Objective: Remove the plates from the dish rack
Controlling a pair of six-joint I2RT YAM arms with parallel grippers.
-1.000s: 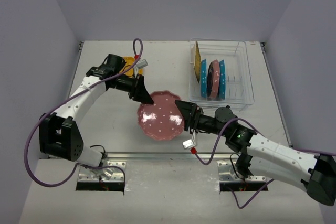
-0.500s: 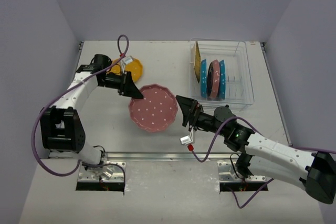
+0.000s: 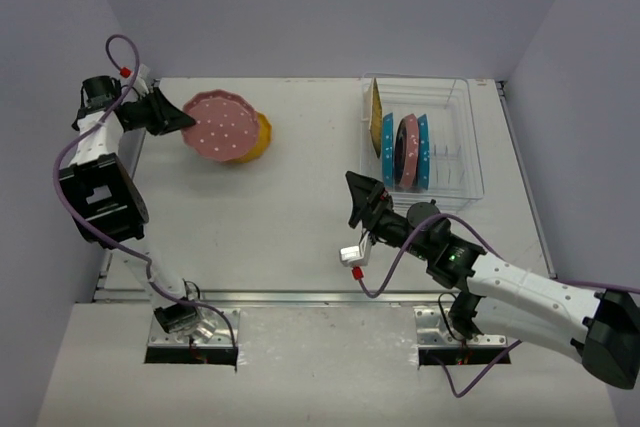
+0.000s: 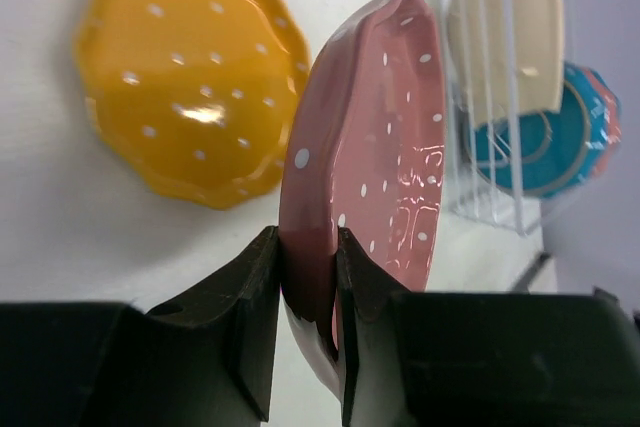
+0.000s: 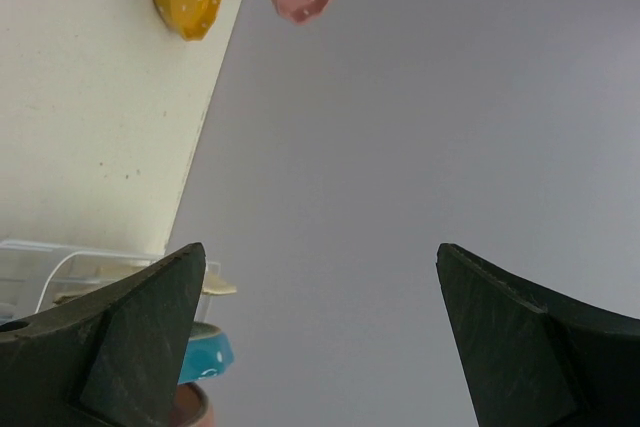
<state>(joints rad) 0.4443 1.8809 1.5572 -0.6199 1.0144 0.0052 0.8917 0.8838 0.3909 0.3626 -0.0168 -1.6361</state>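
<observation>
My left gripper (image 3: 180, 119) is shut on the rim of a pink dotted plate (image 3: 222, 127), holding it over a yellow plate (image 3: 260, 137) that lies flat at the table's far left. In the left wrist view the black fingers (image 4: 250, 297) clamp the pink plate (image 4: 370, 147) edge-on, beside the yellow plate (image 4: 190, 77). The clear dish rack (image 3: 462, 127) at the far right holds upright plates: a yellow one (image 3: 375, 117), a teal one (image 3: 387, 149), a pink one (image 3: 408, 152) and another teal one (image 3: 423, 152). My right gripper (image 3: 360, 202) stands open and empty in mid-table, left of the rack.
Grey walls close in the table on three sides. A purple cable (image 3: 115, 47) loops above the left arm. A white tag with a red tip (image 3: 355, 257) hangs under the right wrist. The rack (image 4: 490, 97) shows behind the pink plate in the left wrist view.
The left arm swung the pink plate from mid-table to the far left, above the yellow plate. The right gripper was already open; it opened a little wider and barely moved.
</observation>
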